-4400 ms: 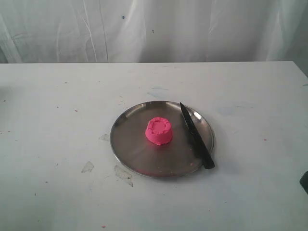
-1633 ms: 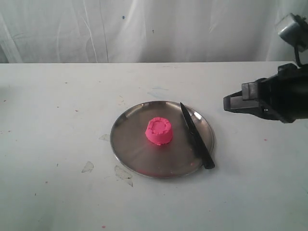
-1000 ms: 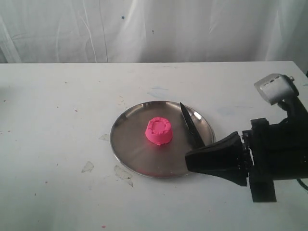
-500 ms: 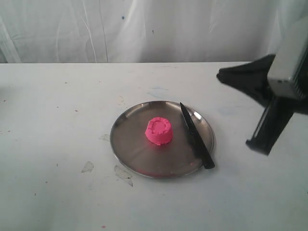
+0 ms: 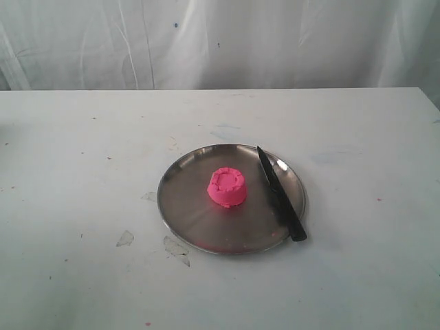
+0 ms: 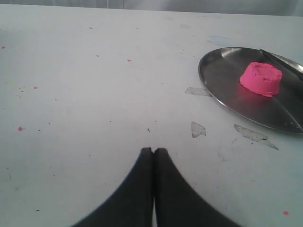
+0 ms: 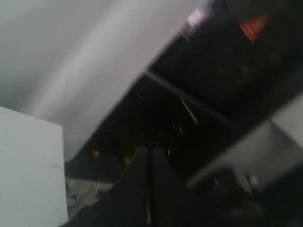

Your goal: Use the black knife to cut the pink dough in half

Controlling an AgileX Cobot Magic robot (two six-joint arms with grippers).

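The pink dough [image 5: 227,187] is one round puck with a crimped rim, sitting in the middle of the steel plate [image 5: 180,199]. The black knife [image 5: 280,193] lies across the plate's right side, tip toward the back, handle end over the front rim. Neither gripper shows in the exterior view. In the left wrist view my left gripper [image 6: 153,150] is shut and empty over bare table, well apart from the plate [image 6: 222,78] and the dough [image 6: 261,78]. My right gripper [image 7: 149,150] is shut, pointing away from the table at dark, blurred surroundings.
The white table [image 5: 82,158] carries small scuffs and tape scraps [image 5: 177,247] near the plate's front left. A white curtain [image 5: 206,41] hangs behind the table's back edge.
The right arm, which swept in over the table's right side and near the knife handle, has swung up and left the exterior view. Dough, knife and plate have not moved.
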